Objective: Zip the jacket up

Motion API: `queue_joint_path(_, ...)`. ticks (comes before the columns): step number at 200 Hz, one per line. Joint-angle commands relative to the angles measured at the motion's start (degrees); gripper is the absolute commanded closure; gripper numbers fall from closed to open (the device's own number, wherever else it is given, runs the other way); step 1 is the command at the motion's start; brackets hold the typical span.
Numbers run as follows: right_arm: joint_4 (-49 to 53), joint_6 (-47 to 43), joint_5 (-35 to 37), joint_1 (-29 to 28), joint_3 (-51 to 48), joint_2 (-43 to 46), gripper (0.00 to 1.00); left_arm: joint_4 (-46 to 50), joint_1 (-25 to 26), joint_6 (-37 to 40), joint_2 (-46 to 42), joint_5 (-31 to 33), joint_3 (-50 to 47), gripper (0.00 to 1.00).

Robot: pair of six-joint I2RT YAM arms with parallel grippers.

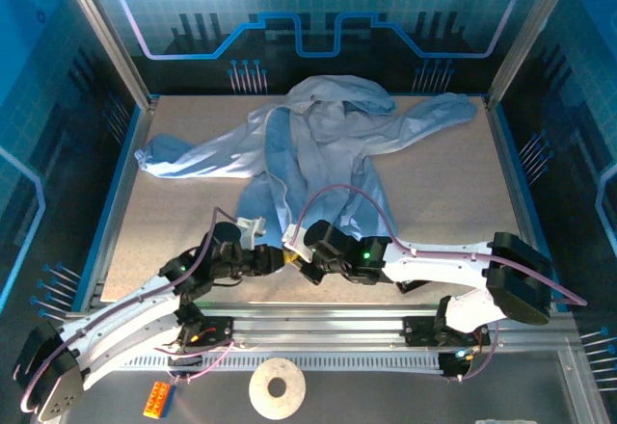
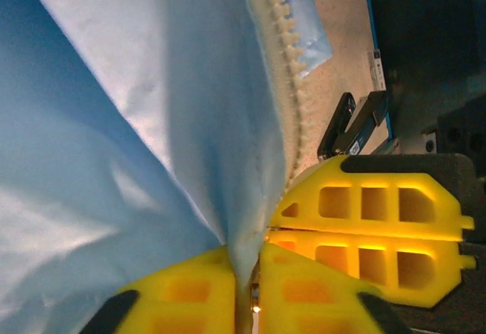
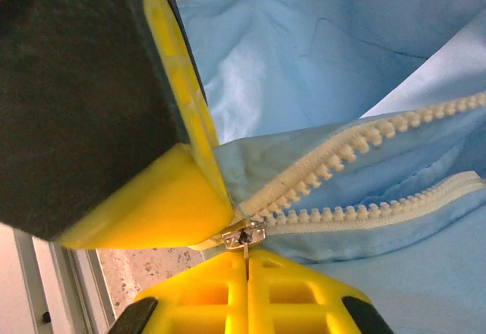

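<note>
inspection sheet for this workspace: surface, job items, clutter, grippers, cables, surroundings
surface: speckled tabletop, the jacket lies on it
job's things: jacket spread out, hood at the far side; zipper open above the slider
clutter: white ring and orange block on the near ledge
grippers: left gripper shut on jacket fabric beside the zipper; right gripper shut on the slider
cables: a cable arches over the jacket
surroundings: blue panels, metal posts

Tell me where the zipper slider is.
Right wrist view: the slider sits where the jacket's tooth rows meet, its pull pinched in the right gripper, with the left gripper alongside.
</note>
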State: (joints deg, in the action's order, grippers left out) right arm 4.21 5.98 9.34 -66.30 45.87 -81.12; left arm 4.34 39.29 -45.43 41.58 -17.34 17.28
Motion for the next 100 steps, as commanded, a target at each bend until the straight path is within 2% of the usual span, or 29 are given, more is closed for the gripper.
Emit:
queue_joint_path(1,-0.4,1.3,1.6,0.6,2.1,1.2,1.0,9.8,0.3,3.0,-1.2,0.6,2.6,1.0)
queue_joint_path(26,1.5,1.7,3.0,0.6,3.3,0.8,1.0,15.1,0.3,4.7,-1.4,-1.3,4.7,1.0)
queue_joint_path(100,5.0,3.5,5.6,0.2,7.2,-1.0,1.0,22.5,0.3,8.3,-1.1,-5.6,8.1,1.0)
